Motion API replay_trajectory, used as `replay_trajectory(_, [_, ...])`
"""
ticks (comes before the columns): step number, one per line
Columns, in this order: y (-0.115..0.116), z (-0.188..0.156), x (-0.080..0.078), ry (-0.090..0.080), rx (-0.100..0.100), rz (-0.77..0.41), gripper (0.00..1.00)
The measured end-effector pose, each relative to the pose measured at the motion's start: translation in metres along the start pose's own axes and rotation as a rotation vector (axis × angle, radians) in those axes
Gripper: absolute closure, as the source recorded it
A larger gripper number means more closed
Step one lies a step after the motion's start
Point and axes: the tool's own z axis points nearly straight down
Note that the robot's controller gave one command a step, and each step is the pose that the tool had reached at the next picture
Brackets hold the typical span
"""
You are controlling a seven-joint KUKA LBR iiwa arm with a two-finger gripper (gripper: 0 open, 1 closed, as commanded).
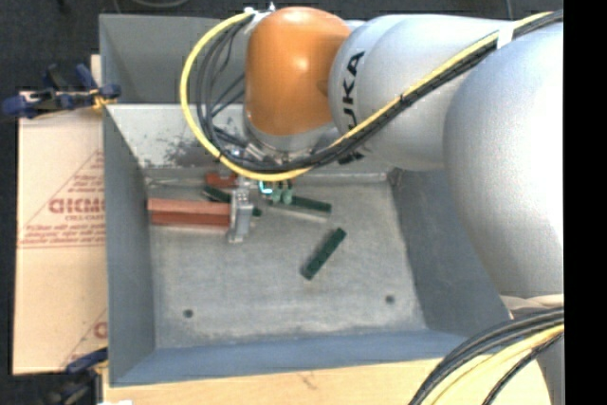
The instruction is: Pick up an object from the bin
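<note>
Gripper point(241, 215) is low in the bin point(128, 232), left of centre, at the right end of 1 long red-brown block point(185, 213) lying flat by the left wall. Touching or just beside it: cannot tell. Gripper apart or together: cannot tell. 1 green bar point(302, 203) lies just right of the gripper. A 2nd dark green bar point(322, 253) lies apart, nearer mid-floor. 1 small red piece point(222, 177) lies behind the block.

Bin point(123, 232), arm entering from the right. Gripper point(242, 221) stands at rear left of the floor, at the right end of a long block point(185, 212) lying crosswise. Thin stick point(305, 205) just right of the gripper. Short bar point(322, 254) lies apart, towards the centre, tilted. Small piece point(220, 177) behind the block, near the back wall
</note>
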Motion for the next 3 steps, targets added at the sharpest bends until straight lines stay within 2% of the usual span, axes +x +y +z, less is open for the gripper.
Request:
replay_trajectory(1, [-0.008, 0.102, -0.016, -0.009, -0.002, 0.052, 0.0])
replay_trajectory(2, [-0.008, 0.097, -0.018, -0.012, -0.002, 0.056, 1.0])
replay_trajectory(3, [-0.009, -0.041, -0.023, -0.016, -0.003, 0.136, 1.0])
